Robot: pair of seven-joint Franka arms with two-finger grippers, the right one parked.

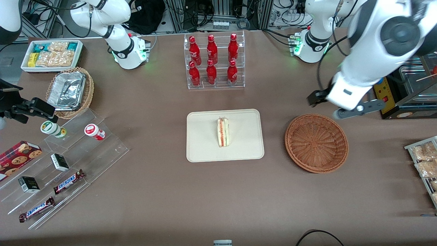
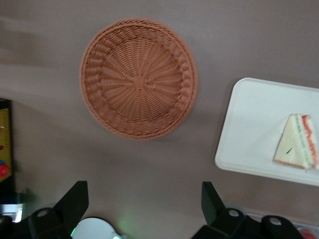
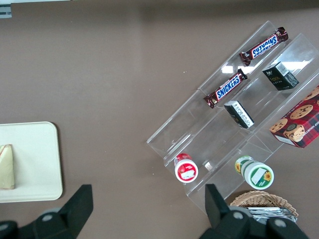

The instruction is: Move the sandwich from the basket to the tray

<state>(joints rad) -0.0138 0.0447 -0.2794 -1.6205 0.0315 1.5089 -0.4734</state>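
Note:
The sandwich [image 1: 223, 132], a pale wedge with orange-red and green layers, lies on the cream tray [image 1: 205, 150] at the middle of the table. The reddish-brown woven basket [image 1: 316, 142] stands empty beside the tray, toward the working arm's end. My left gripper [image 1: 336, 106] hangs above the table, a little farther from the front camera than the basket. It is open and empty. The left wrist view shows the gripper [image 2: 144, 204] with jaws wide apart, the basket [image 2: 138, 78], the tray [image 2: 254, 129] and the sandwich [image 2: 297, 142]. The right wrist view shows the tray [image 3: 35, 159] and the sandwich [image 3: 6, 167].
A clear rack of red bottles [image 1: 214, 61] stands farther back than the tray. Toward the parked arm's end are a tan basket with foil containers [image 1: 70, 92], a white snack bin [image 1: 51, 54] and a clear stepped shelf [image 1: 68, 164]. A snack rack [image 1: 423, 164] is at the working arm's end.

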